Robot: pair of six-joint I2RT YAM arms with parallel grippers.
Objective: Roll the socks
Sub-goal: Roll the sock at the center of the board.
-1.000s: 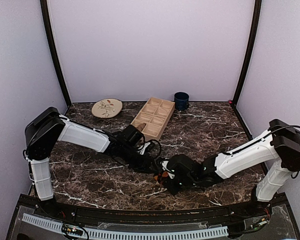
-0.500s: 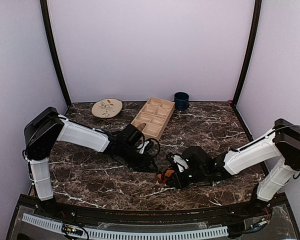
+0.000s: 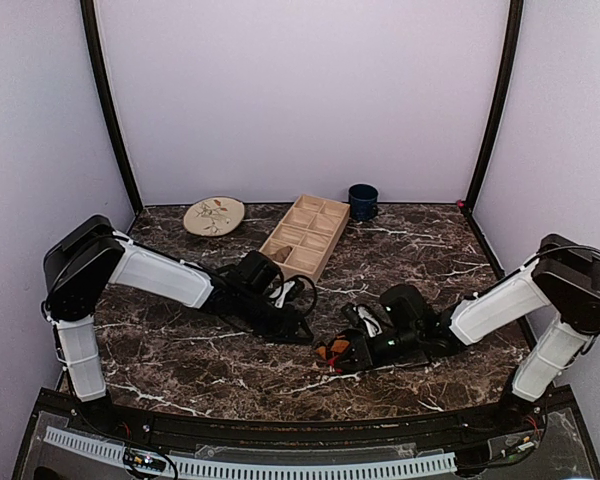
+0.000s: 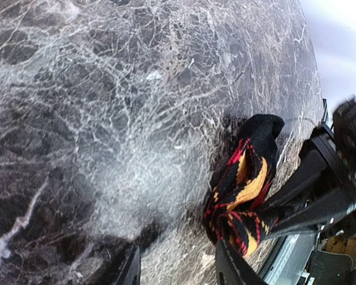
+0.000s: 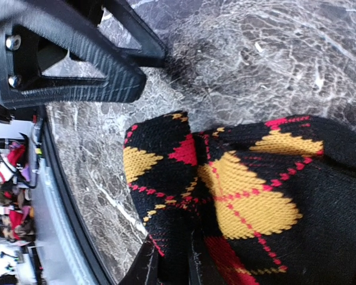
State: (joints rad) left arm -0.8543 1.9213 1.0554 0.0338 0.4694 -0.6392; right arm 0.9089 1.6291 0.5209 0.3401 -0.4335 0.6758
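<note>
The black sock with red and orange argyle diamonds lies bunched into a small bundle on the marble near the table's front middle. My right gripper is shut on it. In the right wrist view its two fingertips pinch a fold at the lower edge of the sock. My left gripper sits just left of the bundle, apart from it. In the left wrist view the left gripper stands open over bare marble, with the sock to its right. No tan sock shows plainly.
A wooden compartment tray lies at the back middle. A patterned plate sits to the tray's left and a dark blue cup to its right. The table's front edge runs close in front of the bundle.
The right arm has drawn back to the right, keeping the sock bundle in its grip. The left gripper has pulled slightly left, off the bundle.
</note>
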